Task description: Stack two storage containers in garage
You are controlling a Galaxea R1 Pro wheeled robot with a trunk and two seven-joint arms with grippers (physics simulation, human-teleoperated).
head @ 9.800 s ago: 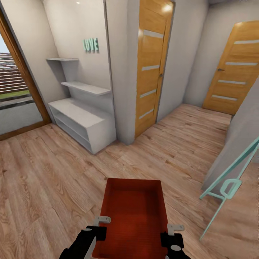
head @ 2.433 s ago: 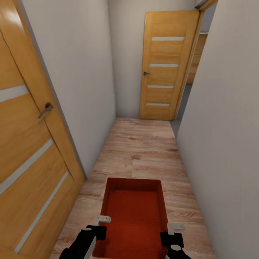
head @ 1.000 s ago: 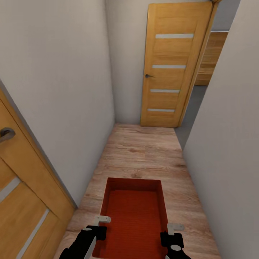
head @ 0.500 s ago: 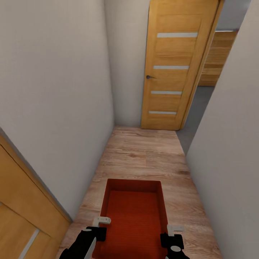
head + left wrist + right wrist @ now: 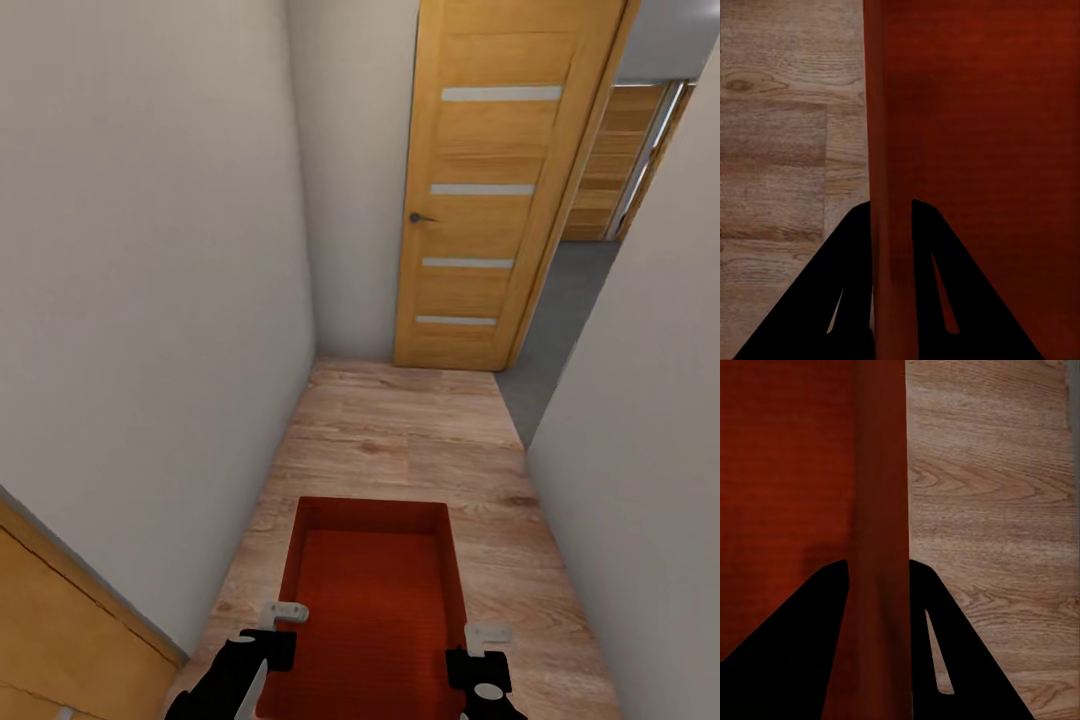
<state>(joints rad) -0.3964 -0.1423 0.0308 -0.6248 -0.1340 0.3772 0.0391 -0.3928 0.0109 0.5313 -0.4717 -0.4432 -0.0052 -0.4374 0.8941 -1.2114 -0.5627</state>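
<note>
Left wall (image 5: pixel 150 300): plain, pale, close alongside the route; corner of an orange wood door (image 5: pixel 60 640) low at its foot. Risk, as a judgement: scraping of the carried load or the left arm on this side if the base drifts, the passage being narrow.

Left gripper (image 5: pixel 283 622): black body, pale fingers, clamped over the left long wall of the storage container (image 5: pixel 372 600). Confirmed in the left wrist view, left gripper (image 5: pixel 891 217) with one dark finger outside and one inside the container (image 5: pixel 975 150), jaws closed on the wall.

Storage container: orange-red, lidless, empty, held level between both arms above the wood-plank floor (image 5: pixel 400 430), in a hallway, not yet in the garage. Second container unaccounted for here. Risk: slip or tilt if either clamp loosens or the arms spread, each grip being only on a thin straight wall.

Right gripper (image 5: pixel 487 633): same hold on the right long wall; in the right wrist view, right gripper (image 5: pixel 879 574) astride the container's wall (image 5: pixel 881 472), jaws closed on it.

Far door (image 5: pixel 490 190): open, straight ahead. Grey floor (image 5: pixel 560 320) through the opening to its right, more wood panelling beyond. Risk: clipping the right wall (image 5: pixel 650 450) corner on the turn.

Views compared: route, door and opening given by the head view; finger placement either side of each wall given by the wrist views, along with bare planks directly below.
</note>
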